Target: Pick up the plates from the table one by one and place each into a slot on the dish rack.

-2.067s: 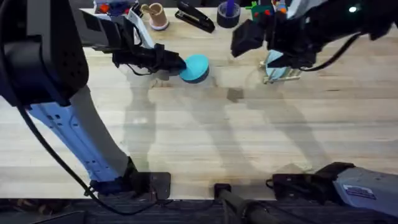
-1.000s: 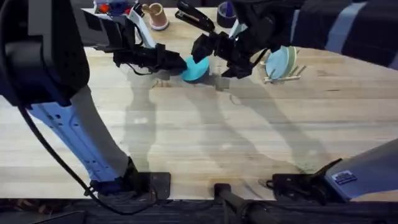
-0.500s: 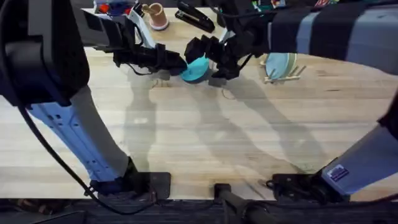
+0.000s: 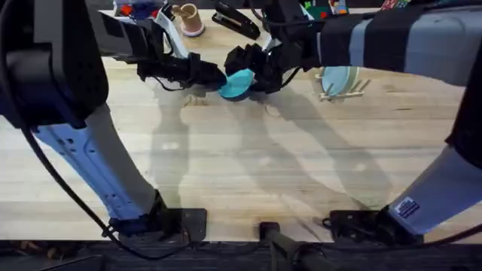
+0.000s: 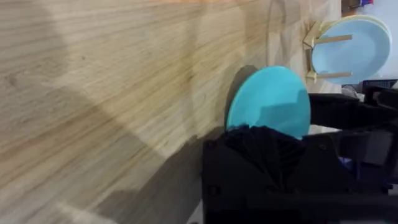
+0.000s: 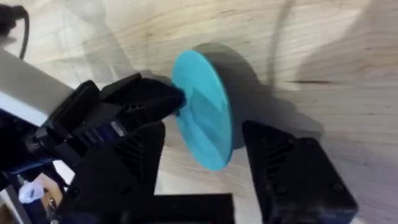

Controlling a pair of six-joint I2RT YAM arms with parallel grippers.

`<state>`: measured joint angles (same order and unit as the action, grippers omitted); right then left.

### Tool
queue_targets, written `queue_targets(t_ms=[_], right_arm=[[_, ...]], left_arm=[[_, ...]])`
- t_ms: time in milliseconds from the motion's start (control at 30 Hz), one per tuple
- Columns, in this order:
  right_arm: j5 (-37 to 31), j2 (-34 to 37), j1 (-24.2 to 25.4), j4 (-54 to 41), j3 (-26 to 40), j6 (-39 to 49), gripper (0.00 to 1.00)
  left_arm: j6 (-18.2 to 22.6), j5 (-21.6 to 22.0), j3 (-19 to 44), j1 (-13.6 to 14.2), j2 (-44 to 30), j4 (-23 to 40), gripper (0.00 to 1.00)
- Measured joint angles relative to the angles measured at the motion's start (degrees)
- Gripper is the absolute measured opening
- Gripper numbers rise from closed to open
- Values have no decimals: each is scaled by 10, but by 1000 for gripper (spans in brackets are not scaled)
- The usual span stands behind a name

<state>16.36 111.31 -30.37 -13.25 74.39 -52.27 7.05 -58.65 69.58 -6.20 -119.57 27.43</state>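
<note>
The table (image 4: 241, 173) is pale wood plank with clear grain and a soft satin sheen. The teal plate (image 6: 202, 118) looks like smooth, matt plastic, as does the light-blue plate (image 5: 348, 50) standing in the bare-wood dowel rack (image 5: 320, 40). Both grippers' fingers (image 6: 283, 168) are matt black plastic.

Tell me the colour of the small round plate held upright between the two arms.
Bright teal: the small round plastic plate, clearest in the right wrist view.
</note>
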Motion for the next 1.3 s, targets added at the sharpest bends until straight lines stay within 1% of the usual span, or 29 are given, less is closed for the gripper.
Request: queue_targets(t_ms=[167,200,233,267,333,367,400,867,967,1100,1300], right_arm=[[0,19,-4,5,0,-13,556],[0,21,-5,4,0,-14,498],[0,21,-5,4,0,-15,435],[0,21,-5,5,0,-16,346],[6,20,-6,6,0,-19,140],[15,16,-4,11,0,-22,70],[19,12,-4,17,1,-22,45],[25,9,-5,17,2,-22,30],[23,6,-6,14,2,-18,31],[10,-9,-7,-12,2,-7,32],[-36,-61,-8,-92,1,30,32]], left_arm=[[0,0,0,0,0,0,39],[0,0,0,0,0,0,39],[0,0,0,0,0,0,39],[0,0,0,0,0,0,39],[0,0,0,0,0,0,39],[0,-1,0,-1,0,0,39],[-1,-3,2,-3,0,-1,39],[-2,1,3,-5,0,-1,39],[-2,4,10,-5,0,14,39],[1,22,21,0,0,44,39],[13,60,26,3,15,71,39]])
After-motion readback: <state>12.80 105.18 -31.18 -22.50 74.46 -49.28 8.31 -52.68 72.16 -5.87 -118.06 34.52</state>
